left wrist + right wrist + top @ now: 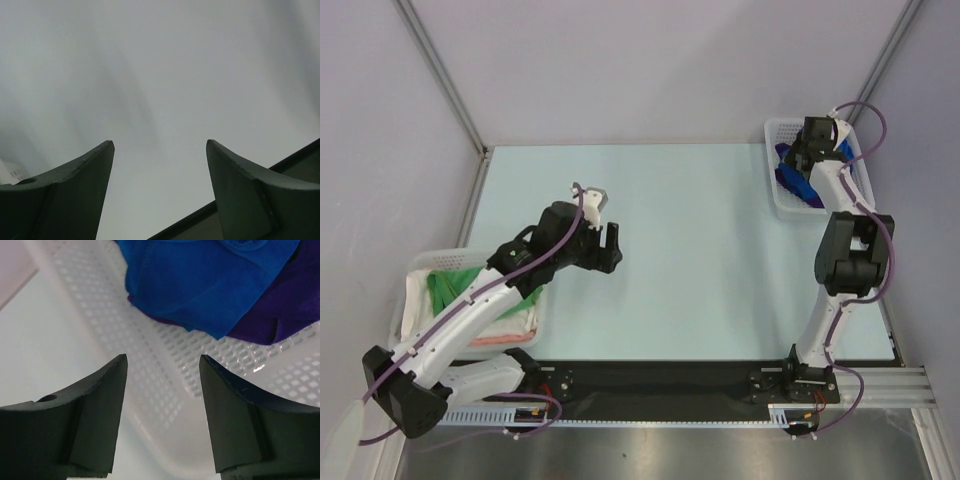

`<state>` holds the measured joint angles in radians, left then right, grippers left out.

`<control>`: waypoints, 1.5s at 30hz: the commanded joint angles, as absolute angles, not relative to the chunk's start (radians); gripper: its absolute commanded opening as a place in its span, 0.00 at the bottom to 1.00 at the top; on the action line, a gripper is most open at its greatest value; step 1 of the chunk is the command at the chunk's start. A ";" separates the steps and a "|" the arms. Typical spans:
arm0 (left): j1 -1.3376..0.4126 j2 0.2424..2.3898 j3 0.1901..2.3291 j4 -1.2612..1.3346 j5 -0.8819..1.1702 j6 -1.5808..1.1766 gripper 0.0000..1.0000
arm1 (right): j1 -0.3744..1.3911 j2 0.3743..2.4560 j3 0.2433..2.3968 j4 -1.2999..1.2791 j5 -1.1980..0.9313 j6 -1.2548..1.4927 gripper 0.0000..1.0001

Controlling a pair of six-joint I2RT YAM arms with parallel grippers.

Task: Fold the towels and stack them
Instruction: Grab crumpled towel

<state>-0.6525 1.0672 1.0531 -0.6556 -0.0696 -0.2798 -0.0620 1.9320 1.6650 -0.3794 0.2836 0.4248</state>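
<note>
the left hand (611,247) hangs over the pale tabletop (690,260), left of its middle, with its fingers spread and nothing between them. its wrist view shows only blurred grey surface past the two dark fingers (80,195) and a dark edge at the lower right.

the right hand (798,160) is over the right basket (775,195) at the far right corner, fingers spread wide and empty. its wrist view looks down on the white mesh wall of that basket (165,365), with the fingers (95,410) just above the rim and apart from the cloth. inside lie the blue towel (210,280), bunched and crumpled, and the purple towel (290,300) under and beside it, showing at the right and in a thin strip below the blue edge. from the top view the blue towel (794,180) and parts of the purple one show there, partly hidden by the arm.

the left basket (415,285) sits at the near left edge, partly under the left arm. it holds the green towel (460,285) crumpled on top, the white towel (420,310) along the left side, and a pinkish towel (505,338) peeking out at the near edge.
</note>
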 commanded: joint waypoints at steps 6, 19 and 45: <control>-0.661 1.078 0.991 -0.572 -0.032 -0.252 0.79 | -0.110 2.294 2.083 -0.431 0.304 0.377 0.63; -0.653 1.095 0.985 -0.557 -0.069 -0.239 0.79 | -0.146 2.548 2.323 -0.531 0.219 0.437 0.54; -0.630 1.048 0.959 -0.554 -0.130 -0.245 0.78 | -0.112 1.876 2.289 -0.518 0.017 0.434 0.00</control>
